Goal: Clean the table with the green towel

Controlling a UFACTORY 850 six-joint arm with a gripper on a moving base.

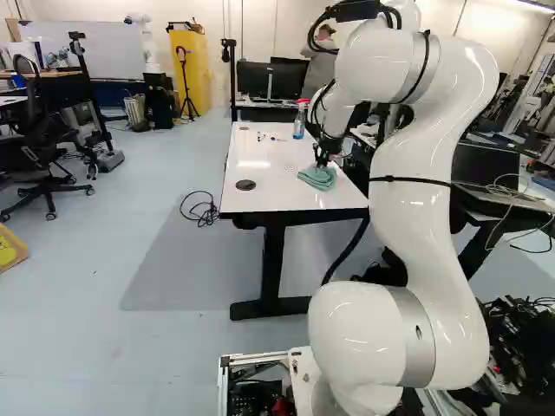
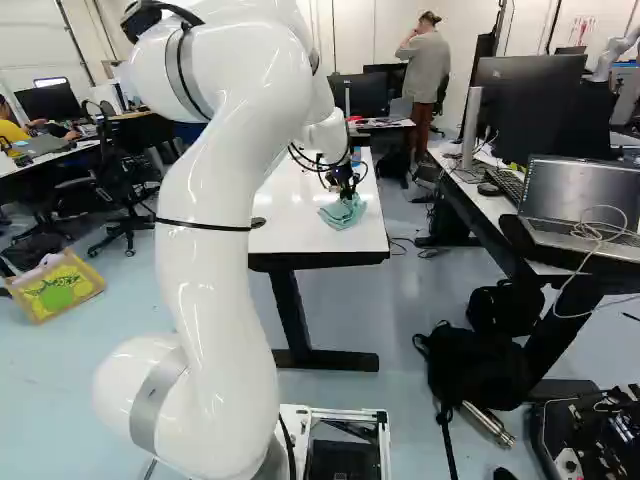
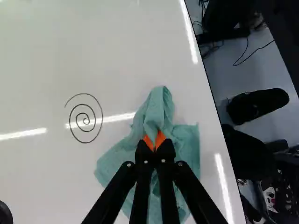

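Note:
My gripper is at the green towel near the right edge of the white table. In the wrist view the gripper is shut on the towel, its orange pads pinching a fold. Part of the cloth spreads beneath the fingers onto the tabletop, and a bunched end sticks out ahead of them. A drawn black spiral marks the table beside the towel. How firmly the cloth rests on the surface I cannot tell.
A spray bottle stands at the table's far end, with small items near it. A round black disc is set in the tabletop. Another desk with a laptop stands to the right, bags below.

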